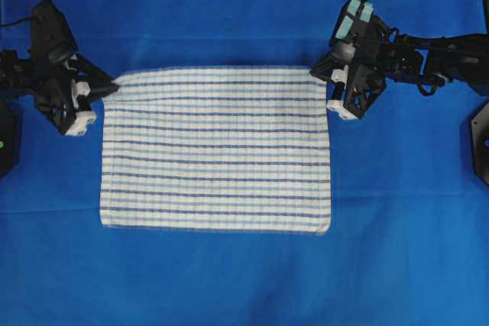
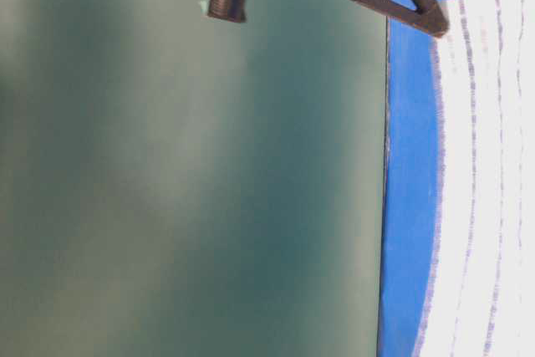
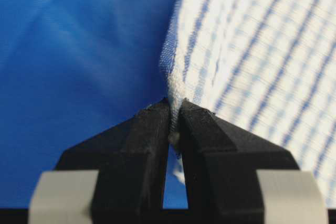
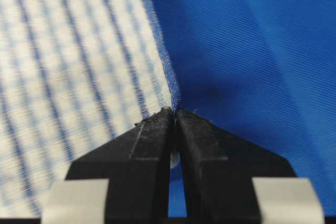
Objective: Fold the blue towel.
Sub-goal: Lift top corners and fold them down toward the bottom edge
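At the far corners we had each claw, left and right, pinching the limp, light towel.

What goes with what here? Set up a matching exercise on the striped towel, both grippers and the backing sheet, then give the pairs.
Column one:
1. white woven towel with blue stripes
2. black left gripper
3. black right gripper
4. plain solid blue sheet

Column two:
A. shut on the towel's far right corner
B. lies spread under everything
C. lies flat, unfolded
D. shut on the towel's far left corner

Pairs: 1-C, 2-D, 3-A, 4-B
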Available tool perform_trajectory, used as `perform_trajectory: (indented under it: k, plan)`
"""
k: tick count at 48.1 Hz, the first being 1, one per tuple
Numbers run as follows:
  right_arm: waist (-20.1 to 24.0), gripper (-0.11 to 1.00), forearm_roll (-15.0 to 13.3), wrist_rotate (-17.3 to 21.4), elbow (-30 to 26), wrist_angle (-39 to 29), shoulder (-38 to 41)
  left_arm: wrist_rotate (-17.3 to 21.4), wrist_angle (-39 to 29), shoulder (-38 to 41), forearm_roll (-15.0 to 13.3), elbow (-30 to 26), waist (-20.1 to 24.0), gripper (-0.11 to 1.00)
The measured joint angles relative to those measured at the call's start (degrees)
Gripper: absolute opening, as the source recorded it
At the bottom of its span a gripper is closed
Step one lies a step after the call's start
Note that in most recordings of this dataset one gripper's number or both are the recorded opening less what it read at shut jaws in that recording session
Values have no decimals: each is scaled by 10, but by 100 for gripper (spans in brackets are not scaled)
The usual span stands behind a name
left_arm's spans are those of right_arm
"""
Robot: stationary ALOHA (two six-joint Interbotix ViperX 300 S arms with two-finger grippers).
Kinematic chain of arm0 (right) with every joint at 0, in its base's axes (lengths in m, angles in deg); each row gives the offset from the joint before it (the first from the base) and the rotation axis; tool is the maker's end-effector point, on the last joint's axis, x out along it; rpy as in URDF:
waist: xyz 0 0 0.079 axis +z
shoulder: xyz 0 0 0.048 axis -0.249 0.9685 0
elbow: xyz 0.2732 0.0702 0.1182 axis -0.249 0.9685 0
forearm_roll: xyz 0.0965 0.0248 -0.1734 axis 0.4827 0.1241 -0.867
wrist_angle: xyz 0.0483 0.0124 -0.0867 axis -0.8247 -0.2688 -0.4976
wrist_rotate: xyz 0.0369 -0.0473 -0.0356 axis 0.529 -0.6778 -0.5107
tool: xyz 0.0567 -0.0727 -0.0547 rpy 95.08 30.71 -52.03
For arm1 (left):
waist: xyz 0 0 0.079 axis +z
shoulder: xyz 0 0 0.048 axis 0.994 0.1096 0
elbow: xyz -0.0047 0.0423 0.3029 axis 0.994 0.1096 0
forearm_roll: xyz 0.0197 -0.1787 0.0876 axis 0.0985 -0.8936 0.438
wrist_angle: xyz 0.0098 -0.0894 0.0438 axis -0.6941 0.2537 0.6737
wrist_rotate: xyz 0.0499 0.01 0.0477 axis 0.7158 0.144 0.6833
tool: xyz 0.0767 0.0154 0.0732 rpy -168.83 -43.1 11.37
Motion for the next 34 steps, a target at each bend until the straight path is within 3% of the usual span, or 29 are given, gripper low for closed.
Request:
perform_trajectory:
  k: [15,34]
  plan:
    - [86,5,0,15,0,-62,-59,-34,-59,-73,0,1,-95,3]
    - [224,5,0,92,-6,-126,-83,-44,-79,-101,0,4,-250,3]
